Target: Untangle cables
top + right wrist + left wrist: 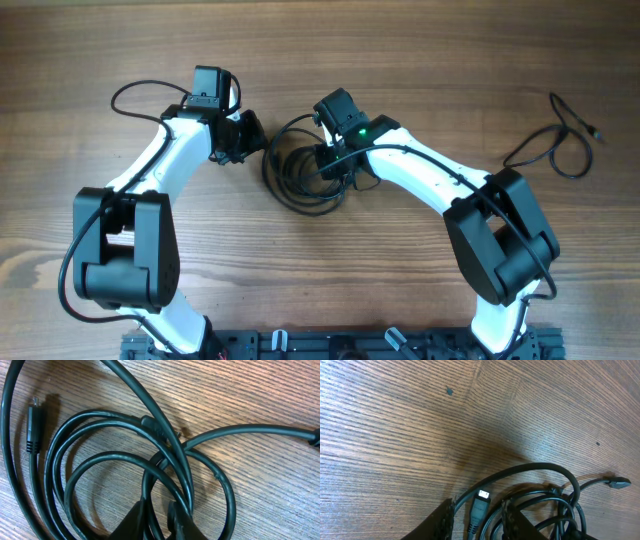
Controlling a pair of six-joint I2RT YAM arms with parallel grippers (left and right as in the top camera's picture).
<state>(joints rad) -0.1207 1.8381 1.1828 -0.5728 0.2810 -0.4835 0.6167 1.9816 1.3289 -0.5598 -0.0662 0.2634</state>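
Observation:
A tangled coil of thin black cables point(300, 172) lies at the table's middle, between both arms. My left gripper point(247, 135) sits at the coil's left edge. In the left wrist view its fingers point(451, 516) stand apart, and a cable plug end point(478, 510) lies in the gap with space on both sides. My right gripper point(337, 160) is over the coil's right side. In the right wrist view one strand point(159, 521) runs between its narrowly parted fingers point(176, 520), with wood showing beside it. Several loops point(100, 455) overlap in front, and a small plug point(34, 425) lies at the left.
A separate thin black cable point(556, 140) lies loose at the far right of the wooden table point(420, 60). A black wire loop point(135, 92) curls from the left arm's wrist. The arm bases point(340, 345) stand at the near edge.

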